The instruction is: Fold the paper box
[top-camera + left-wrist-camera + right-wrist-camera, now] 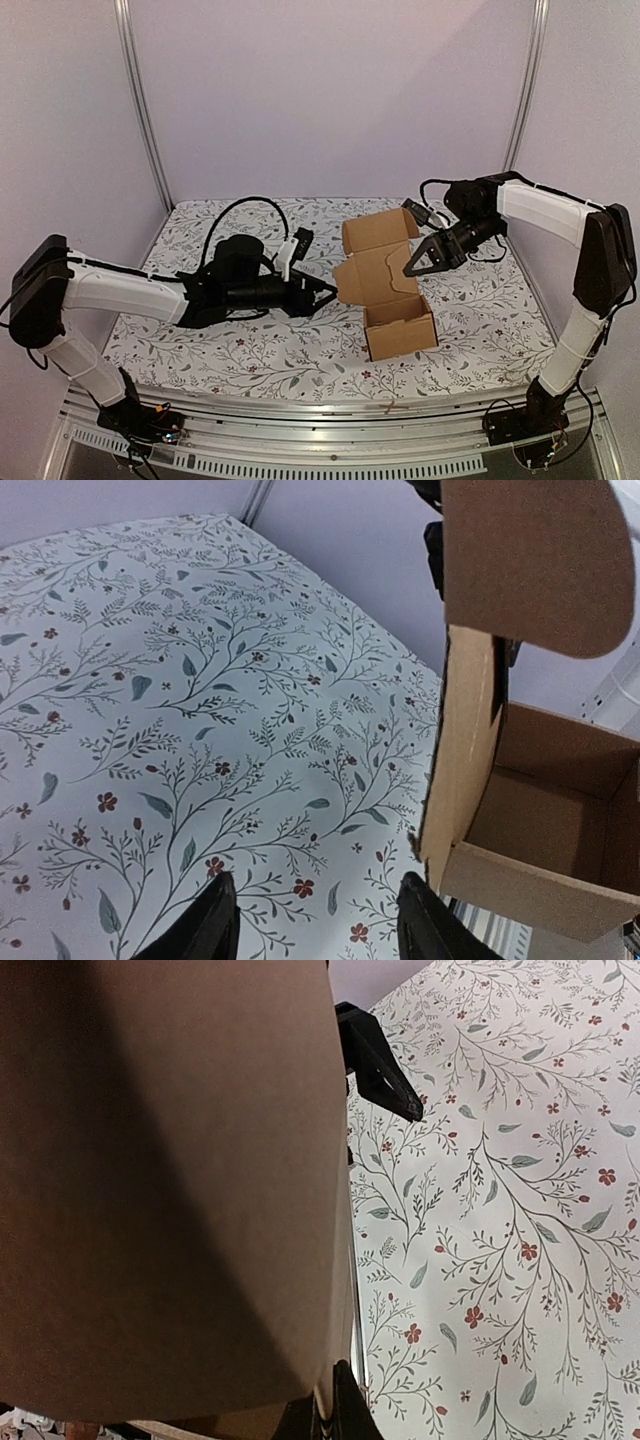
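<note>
The brown paper box (400, 325) stands half folded in the middle of the table, its body open on top and its rounded flaps raised behind it. My right gripper (412, 268) is shut on the edge of a raised flap; in the right wrist view the cardboard (160, 1180) fills the left side and its edge sits between my fingertips (335, 1415). My left gripper (328, 293) is open and empty just left of the box. In the left wrist view its gap (320, 925) lies over the cloth, with the box corner (470, 780) beside the right finger.
A floral cloth (230, 340) covers the table. Metal posts (140, 100) and pale walls close in the back and sides. A metal rail (300, 415) runs along the front edge. Black cables (240, 205) loop behind the left arm.
</note>
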Robot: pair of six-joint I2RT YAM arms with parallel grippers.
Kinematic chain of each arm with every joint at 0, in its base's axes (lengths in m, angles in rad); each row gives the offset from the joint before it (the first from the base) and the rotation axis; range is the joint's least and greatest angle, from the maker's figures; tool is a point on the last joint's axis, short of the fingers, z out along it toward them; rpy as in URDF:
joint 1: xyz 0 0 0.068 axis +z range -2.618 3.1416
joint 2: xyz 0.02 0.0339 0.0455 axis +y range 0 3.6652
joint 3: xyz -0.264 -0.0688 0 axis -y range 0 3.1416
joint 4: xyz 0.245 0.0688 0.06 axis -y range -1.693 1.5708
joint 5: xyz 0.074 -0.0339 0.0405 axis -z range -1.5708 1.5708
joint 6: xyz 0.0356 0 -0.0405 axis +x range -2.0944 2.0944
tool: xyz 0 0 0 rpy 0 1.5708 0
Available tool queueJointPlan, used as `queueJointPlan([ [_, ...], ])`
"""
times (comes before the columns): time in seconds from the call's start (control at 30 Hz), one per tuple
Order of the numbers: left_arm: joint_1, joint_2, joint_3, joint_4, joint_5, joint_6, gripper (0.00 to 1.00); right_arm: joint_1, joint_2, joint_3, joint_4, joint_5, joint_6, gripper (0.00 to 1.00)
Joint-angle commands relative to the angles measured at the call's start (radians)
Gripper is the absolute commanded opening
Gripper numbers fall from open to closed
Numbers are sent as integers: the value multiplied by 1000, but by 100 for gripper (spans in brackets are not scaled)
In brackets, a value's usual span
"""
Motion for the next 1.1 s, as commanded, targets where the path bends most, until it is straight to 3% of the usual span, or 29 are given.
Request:
queueJointPlan([
  [0.0, 6, 31, 16, 156, 151, -35, 51, -2, -12, -25, -14, -28, -22, 0],
  [0.27, -7, 58, 20, 268, 259, -65, 52, -2, 3, -39, 23, -18, 6, 0],
  [0.5, -17, 115, 53, 283, 254, -71, 52, 15, -12, -48, 35, -30, 28, 0],
  [1.07, -29, 261, 128, 487, 338, -152, 46, 24, -37, -55, -13, -72, -12, 0],
])
